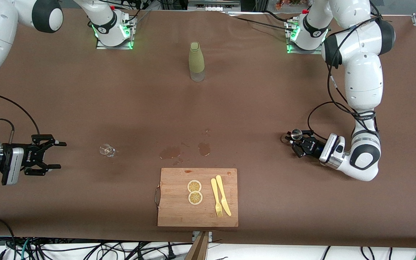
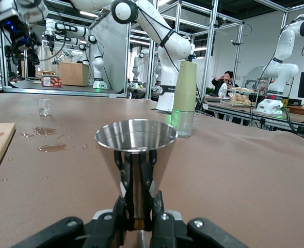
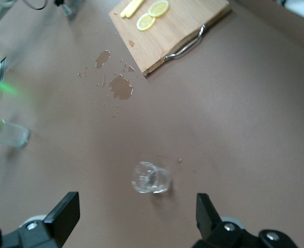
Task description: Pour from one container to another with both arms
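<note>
Jigger [image 1: 296,134], a small shiny steel double cone, stands upright with the left end effector [image 1: 292,142] clamped on its narrow waist, low at the left arm's end of the brown surface [image 1: 265,90]. Going left to right in the front view: the right end effector [image 1: 51,155] hovers with fingers spread wide and empty beside the small clear faceted glass cup [image 1: 107,150]; next come wet spill patches [image 1: 172,152], a wooden cutting board [image 1: 172,213] and a tall olive-green bottle [image 1: 196,61].
</note>
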Action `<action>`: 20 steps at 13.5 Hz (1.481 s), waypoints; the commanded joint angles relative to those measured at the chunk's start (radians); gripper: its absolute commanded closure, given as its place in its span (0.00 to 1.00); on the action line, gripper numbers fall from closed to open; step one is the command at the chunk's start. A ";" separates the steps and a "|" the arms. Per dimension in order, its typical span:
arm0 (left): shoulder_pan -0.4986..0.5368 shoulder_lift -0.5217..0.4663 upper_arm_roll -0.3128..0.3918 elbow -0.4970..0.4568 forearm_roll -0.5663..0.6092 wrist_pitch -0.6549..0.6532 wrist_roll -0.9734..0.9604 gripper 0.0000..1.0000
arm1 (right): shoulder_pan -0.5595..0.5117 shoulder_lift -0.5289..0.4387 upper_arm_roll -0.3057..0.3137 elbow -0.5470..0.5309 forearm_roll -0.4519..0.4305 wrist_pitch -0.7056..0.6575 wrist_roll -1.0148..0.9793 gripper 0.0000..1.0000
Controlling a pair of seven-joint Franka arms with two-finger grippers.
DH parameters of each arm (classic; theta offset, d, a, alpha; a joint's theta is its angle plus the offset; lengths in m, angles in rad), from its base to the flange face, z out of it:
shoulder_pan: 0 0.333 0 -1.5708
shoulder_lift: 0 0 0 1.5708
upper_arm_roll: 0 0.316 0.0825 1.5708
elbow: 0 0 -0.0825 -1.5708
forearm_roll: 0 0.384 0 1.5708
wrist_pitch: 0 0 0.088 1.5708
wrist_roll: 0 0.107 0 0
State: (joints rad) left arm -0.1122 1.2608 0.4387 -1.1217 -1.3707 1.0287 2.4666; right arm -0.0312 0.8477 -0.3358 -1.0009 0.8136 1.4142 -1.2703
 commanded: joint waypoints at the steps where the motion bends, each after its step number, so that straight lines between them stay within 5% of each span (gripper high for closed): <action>1: -0.001 -0.005 0.014 -0.016 0.028 -0.001 0.087 1.00 | 0.005 -0.050 0.027 0.030 -0.089 -0.054 0.242 0.00; 5: -0.001 -0.005 0.012 -0.016 0.027 0.037 0.118 1.00 | 0.046 -0.151 0.058 0.025 -0.230 -0.084 0.575 0.00; 6: -0.003 -0.005 0.011 -0.016 0.025 0.039 0.123 0.93 | 0.066 -0.171 0.075 0.025 -0.281 -0.087 0.651 0.00; 9: -0.004 -0.005 0.009 -0.015 0.024 0.039 0.124 0.41 | 0.109 -0.261 0.168 0.004 -0.501 -0.116 0.933 0.00; 10: -0.004 -0.005 0.008 -0.016 0.022 0.039 0.136 0.00 | 0.111 -0.297 0.213 -0.021 -0.560 -0.124 1.032 0.00; 16: -0.001 -0.021 0.018 -0.018 0.028 0.037 0.143 0.00 | 0.119 -0.556 0.259 -0.315 -0.668 -0.124 1.279 0.00; 20: 0.012 -0.187 0.064 -0.021 0.201 0.160 0.137 0.00 | 0.116 -0.694 0.255 -0.445 -0.757 -0.107 1.281 0.00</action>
State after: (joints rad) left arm -0.1017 1.1924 0.4965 -1.1113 -1.2827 1.1328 2.5610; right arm 0.0912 0.2542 -0.0902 -1.3236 0.0975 1.2728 0.0011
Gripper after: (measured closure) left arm 0.000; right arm 0.000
